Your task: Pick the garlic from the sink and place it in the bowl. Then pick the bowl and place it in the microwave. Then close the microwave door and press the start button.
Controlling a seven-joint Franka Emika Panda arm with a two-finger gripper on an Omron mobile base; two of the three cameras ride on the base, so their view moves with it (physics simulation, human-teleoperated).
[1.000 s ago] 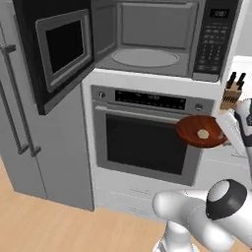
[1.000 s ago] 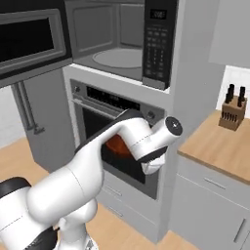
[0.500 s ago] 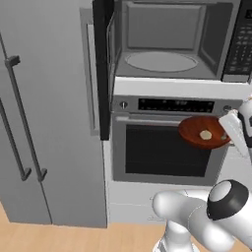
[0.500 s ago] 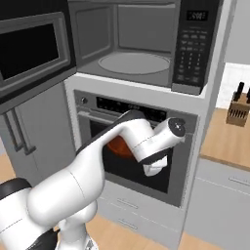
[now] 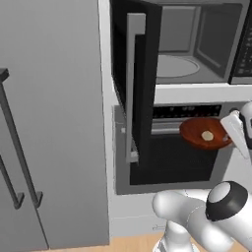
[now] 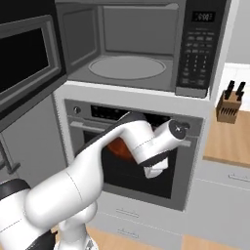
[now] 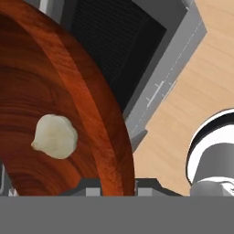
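Pincer was pinched on the rim of the bowl, jaws pressed tight on its right edge, holding it level in front of the oven; in the hand view the fingertips showed on either side of the bowl's wall, so the grip was read from that and the bowl hanging clear of any support.

Left to right in the left base view: tall grey cabinet doors w/ long dark handles; then the microwave door, swung wide open, its silver handle upright; then the microwave w/ grey cavity and turntable bare; below it the oven; then the bowl, w/ the garlic lying in it near the centre; then the pincer at the far right.

Right base view had the arm's forearm across the oven front, bowl mostly hidden behind it, below the cavity; knife block on the wood counter to the right.

Step in hand, as judged: garlic was in the bowl, bowl was lifted; carrying it to the microwave. Next move called for raising the bowl above the cavity's sill, keeping it flat so the garlic didn't roll, then pushing it in onto the turntable w/o clipping the open door on the left or the button strip on the right; door and start button not yet done.
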